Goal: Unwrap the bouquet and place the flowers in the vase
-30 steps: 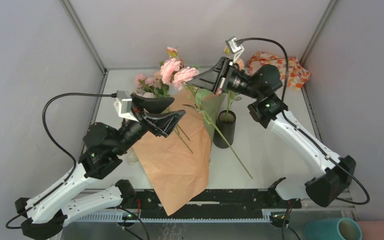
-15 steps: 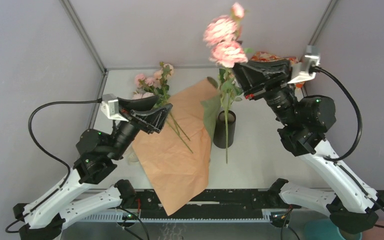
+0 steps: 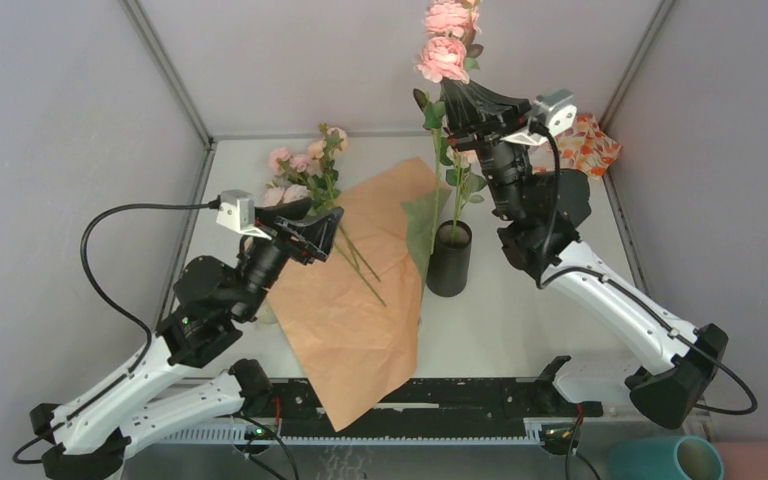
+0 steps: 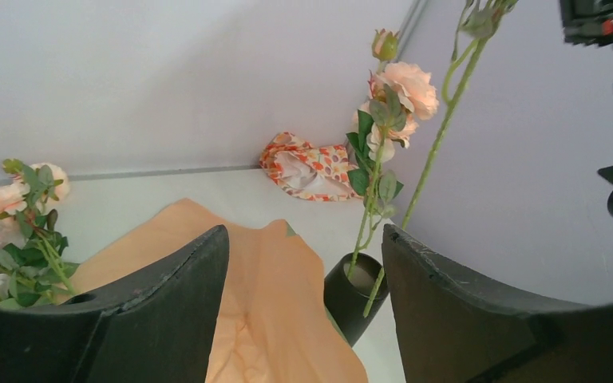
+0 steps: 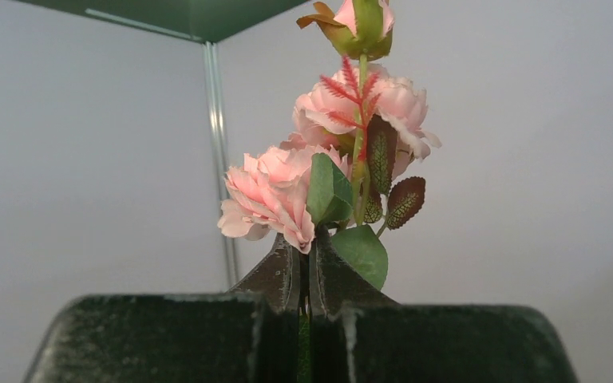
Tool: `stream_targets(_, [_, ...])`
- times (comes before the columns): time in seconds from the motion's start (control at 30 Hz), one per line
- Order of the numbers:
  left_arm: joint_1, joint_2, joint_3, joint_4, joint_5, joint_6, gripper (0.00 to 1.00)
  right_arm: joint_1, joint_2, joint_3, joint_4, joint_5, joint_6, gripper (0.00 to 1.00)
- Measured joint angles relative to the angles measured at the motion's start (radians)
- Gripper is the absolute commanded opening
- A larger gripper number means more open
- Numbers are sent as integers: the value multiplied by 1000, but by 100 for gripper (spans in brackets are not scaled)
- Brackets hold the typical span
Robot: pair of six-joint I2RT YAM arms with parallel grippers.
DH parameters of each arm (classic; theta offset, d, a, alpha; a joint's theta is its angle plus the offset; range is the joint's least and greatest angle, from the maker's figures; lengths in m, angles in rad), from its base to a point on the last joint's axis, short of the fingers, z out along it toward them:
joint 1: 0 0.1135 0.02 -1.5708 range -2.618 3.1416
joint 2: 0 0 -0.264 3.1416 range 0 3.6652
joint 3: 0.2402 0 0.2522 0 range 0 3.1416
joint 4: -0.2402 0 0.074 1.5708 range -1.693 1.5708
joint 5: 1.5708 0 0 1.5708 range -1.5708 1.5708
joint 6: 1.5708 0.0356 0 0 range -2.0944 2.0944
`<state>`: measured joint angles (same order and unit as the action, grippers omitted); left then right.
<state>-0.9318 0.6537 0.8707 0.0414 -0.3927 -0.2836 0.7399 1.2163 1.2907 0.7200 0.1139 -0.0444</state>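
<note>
While my R gripper clamps a rose sprig, vase stands below it. L gripper gapes wide, holds nothing.

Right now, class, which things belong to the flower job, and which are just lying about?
Job: held roses in the right gripper, loose roses, paper wrap, black vase.
Lying about: patterned cloth, teal cylinder, pink cylinder.

A flower stem is squeezed tight in the right gripper. Pink roses (and one small bud at the very top) are seen above it, with green leaves.
</note>
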Motion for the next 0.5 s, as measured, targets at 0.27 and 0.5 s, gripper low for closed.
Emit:
stream_targets(0.27, [0, -13, -2, -1, -32, 19, 75, 0, 17, -6, 24, 16, -142, 0])
stream_targets(0.5, [1, -6, -2, -2, -35, 23, 75, 0, 14, -9, 29, 17, -197, 0])
